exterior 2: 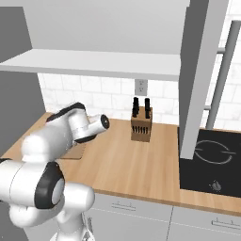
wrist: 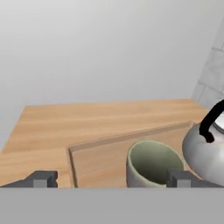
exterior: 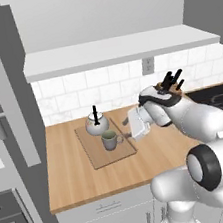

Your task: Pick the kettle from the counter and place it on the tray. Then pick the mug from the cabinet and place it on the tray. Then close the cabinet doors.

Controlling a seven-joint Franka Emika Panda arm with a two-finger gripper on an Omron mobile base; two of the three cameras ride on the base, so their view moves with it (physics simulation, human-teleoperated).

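Left base view: kettle (exterior: 96, 124) and mug (exterior: 109, 140) both stand upright on the tray (exterior: 101, 157), kettle at the far end, mug just in front of it and near, contact not clear. Mug handle points right, toward the gripper (exterior: 129, 129), which sits just beside it at mug height. The tray's long axis runs from wall toward the counter (exterior: 72, 175) front edge, slightly skewed. The cabinet (exterior: 114, 50) shows as a pale slab overhead; its doors cannot be made out here.

Right base view: the arm hides the mug and kettle. A corner of the tray (exterior 2: 73, 154) peeks out under the forearm. Knife block (exterior 2: 141, 123) stands well apart to the right.

Hand view: fingertips (wrist: 43, 178) spread wide, nothing between them; the mug (wrist: 153, 165) stands free on the tray (wrist: 98, 159), mouth up, nearer one tip. Kettle (wrist: 205, 151) just beyond it, black handle arching upward.

Judgement: mug looks placed and let go. To do the retreat well, back straight away from the mug (its handle faces the hand, easy to clip), lift clear, then go up for the doors.
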